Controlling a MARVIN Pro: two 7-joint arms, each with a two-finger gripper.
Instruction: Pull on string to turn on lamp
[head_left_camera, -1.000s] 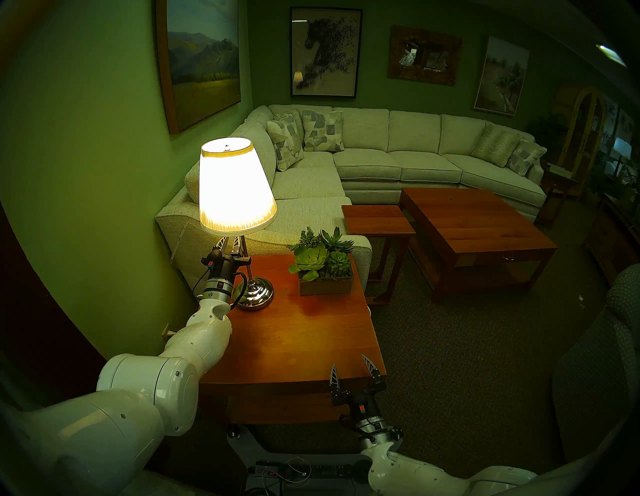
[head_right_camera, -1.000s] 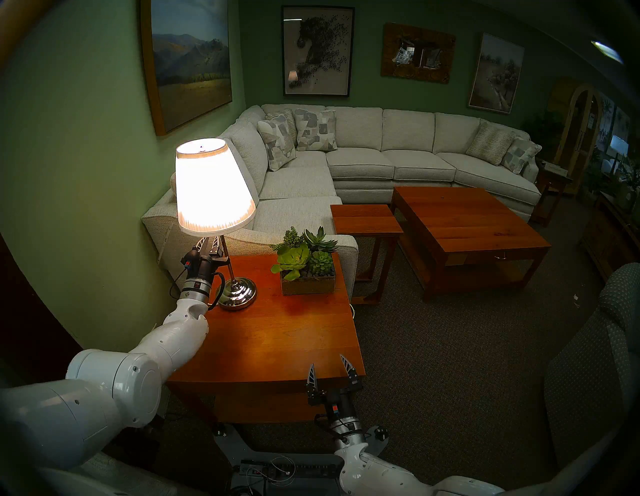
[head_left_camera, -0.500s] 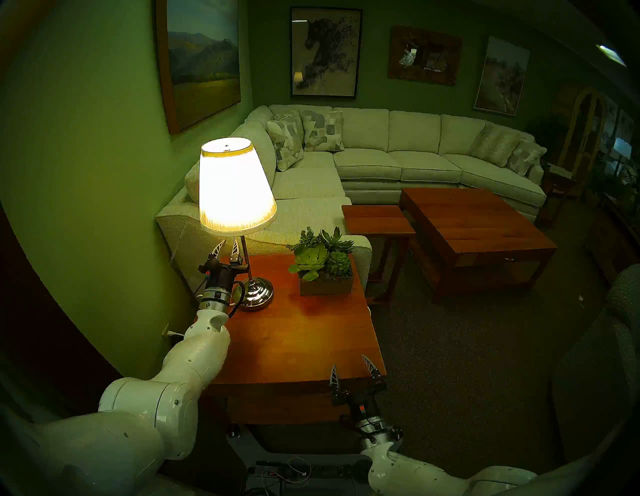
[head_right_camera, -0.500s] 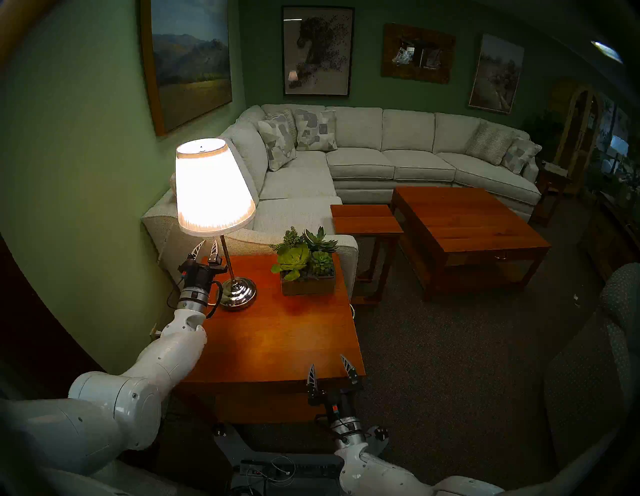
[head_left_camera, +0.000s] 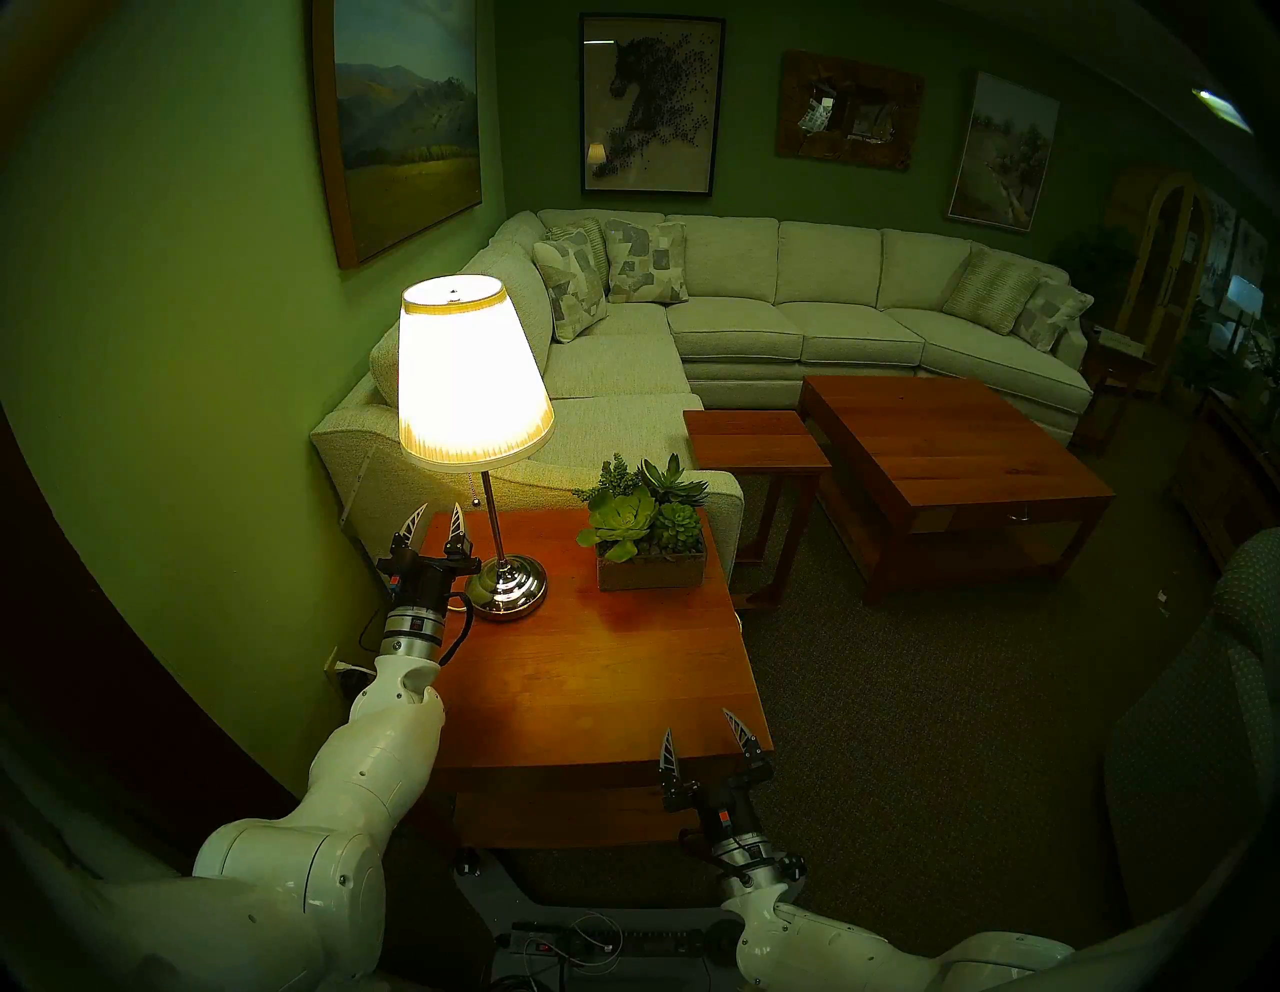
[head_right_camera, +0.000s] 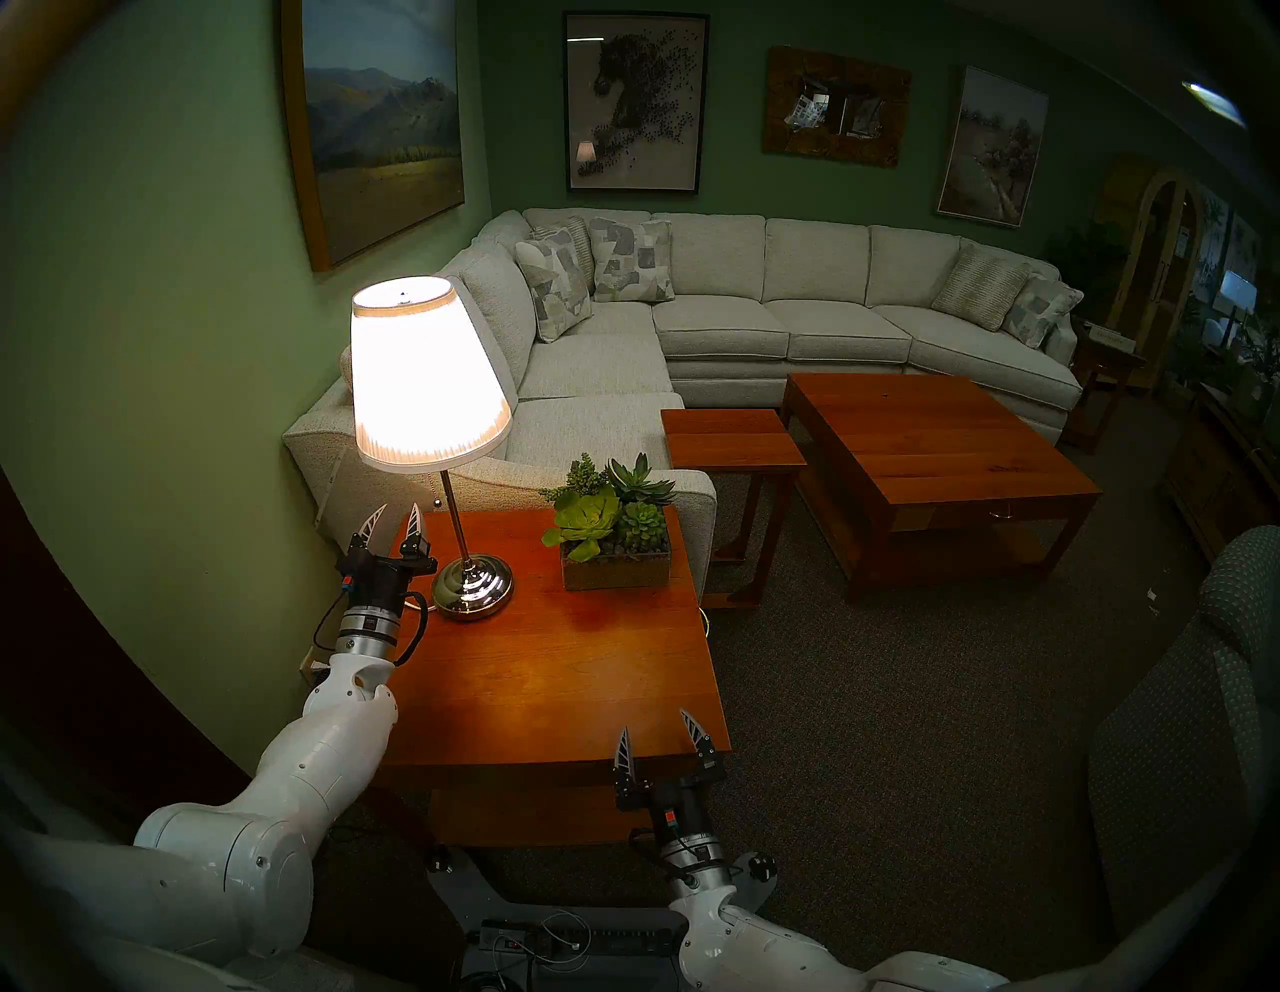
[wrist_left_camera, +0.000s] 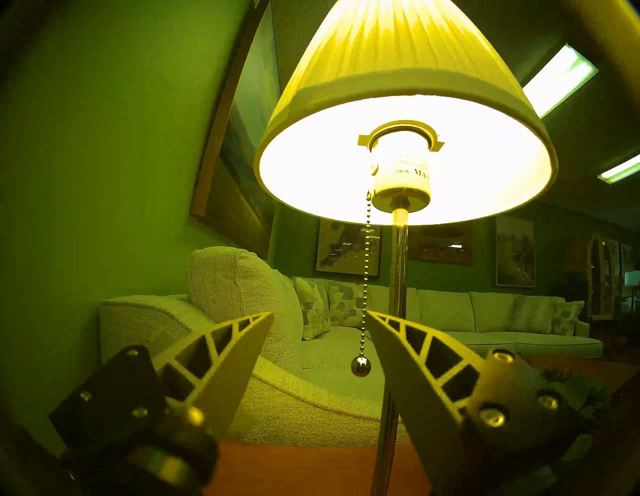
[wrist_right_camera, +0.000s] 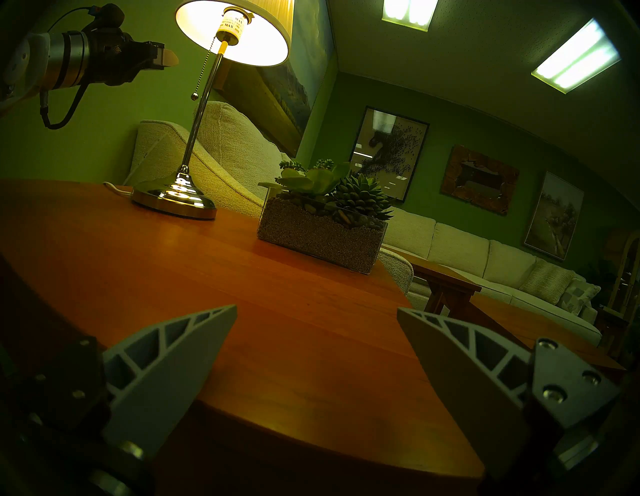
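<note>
A living-room setting — possibly a furniture showroom: a pale sectional sofa (head_left_camera: 796, 319) along green walls hung with framed pictures (head_left_camera: 651, 104), a wooden coffee table (head_left_camera: 956, 450) on carpet, fluorescent ceiling panels (wrist_right_camera: 575, 57) overhead — office-style lighting.

Head pair: desk (head_left_camera: 596, 665) viewed from above.
Left wrist: lamp (wrist_left_camera: 398, 104) seen close, from below.
Right wrist: low across desk; lamp shared.

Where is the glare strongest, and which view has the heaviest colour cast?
Head views: the lit white pleated lamp shade is blown out, detail lost. Left wrist view: strong yellow-green cast; the thin beaded pull chain stays sharp. Right wrist view: ceiling light panels flare; foreground is dim.
</note>
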